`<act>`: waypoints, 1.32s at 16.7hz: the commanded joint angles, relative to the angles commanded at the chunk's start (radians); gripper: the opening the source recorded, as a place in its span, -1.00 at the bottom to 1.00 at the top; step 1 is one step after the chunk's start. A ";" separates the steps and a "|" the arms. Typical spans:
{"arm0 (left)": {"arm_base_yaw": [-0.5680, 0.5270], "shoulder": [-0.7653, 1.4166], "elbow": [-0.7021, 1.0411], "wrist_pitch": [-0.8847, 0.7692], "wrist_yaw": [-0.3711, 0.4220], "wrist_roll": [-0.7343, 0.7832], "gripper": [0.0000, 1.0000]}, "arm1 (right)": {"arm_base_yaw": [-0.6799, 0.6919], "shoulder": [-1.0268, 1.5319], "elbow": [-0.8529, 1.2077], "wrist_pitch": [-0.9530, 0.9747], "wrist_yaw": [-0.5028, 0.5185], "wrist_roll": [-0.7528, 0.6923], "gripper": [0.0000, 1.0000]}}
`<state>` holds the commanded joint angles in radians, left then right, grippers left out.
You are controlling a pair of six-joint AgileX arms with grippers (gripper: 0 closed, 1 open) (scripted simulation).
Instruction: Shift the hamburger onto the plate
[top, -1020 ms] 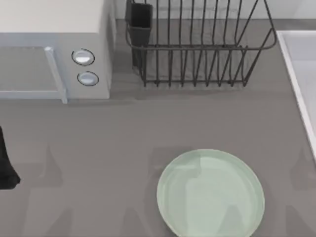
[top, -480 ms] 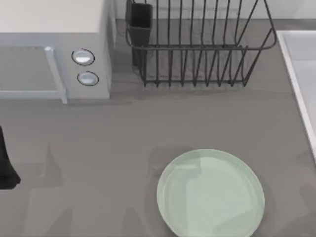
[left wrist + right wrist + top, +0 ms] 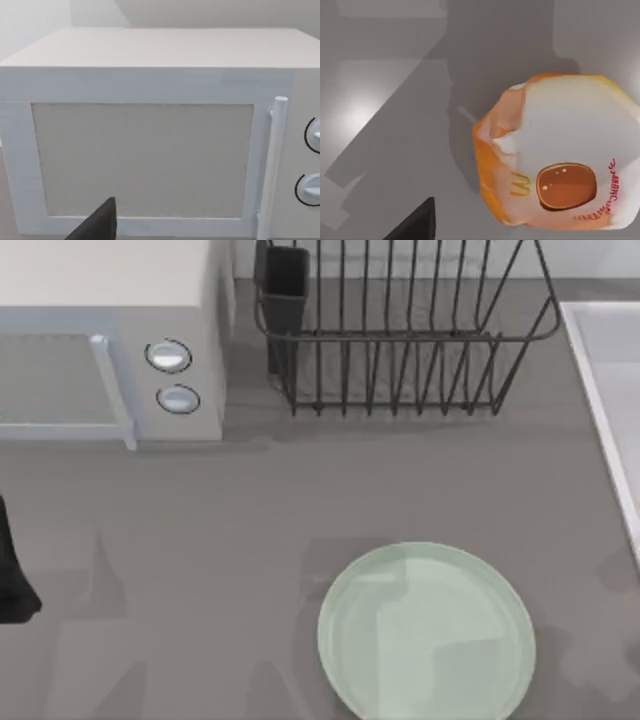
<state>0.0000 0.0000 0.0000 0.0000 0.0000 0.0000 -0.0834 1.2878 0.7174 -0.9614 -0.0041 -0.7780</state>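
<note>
The hamburger is orange and white with a brown burger picture on it. It lies on the grey tabletop close below my right wrist camera. A dark part of my right gripper shows beside it, apart from it. The pale green plate sits at the front of the table, right of the middle, with nothing on it. My left arm is parked at the table's left edge, and a dark part of its gripper faces the microwave.
A white microwave with a closed door stands at the back left. A black wire dish rack stands at the back middle. A white raised edge runs along the right side.
Shadows near the table's right edge and across the plate have shifted. The plate and the left arm have stayed where they were.
</note>
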 joint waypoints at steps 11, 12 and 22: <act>0.000 0.000 0.000 0.000 0.000 0.000 1.00 | 0.002 0.086 -0.040 0.091 -0.001 -0.016 1.00; 0.000 0.000 0.000 0.000 0.000 0.000 1.00 | 0.002 0.109 -0.062 0.139 -0.001 -0.015 1.00; 0.000 0.000 0.000 0.000 0.000 0.000 1.00 | 0.003 0.238 -0.182 0.386 -0.001 -0.012 1.00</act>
<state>0.0000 0.0000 0.0000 0.0000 0.0000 0.0000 -0.0802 1.5253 0.5356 -0.5755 -0.0053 -0.7899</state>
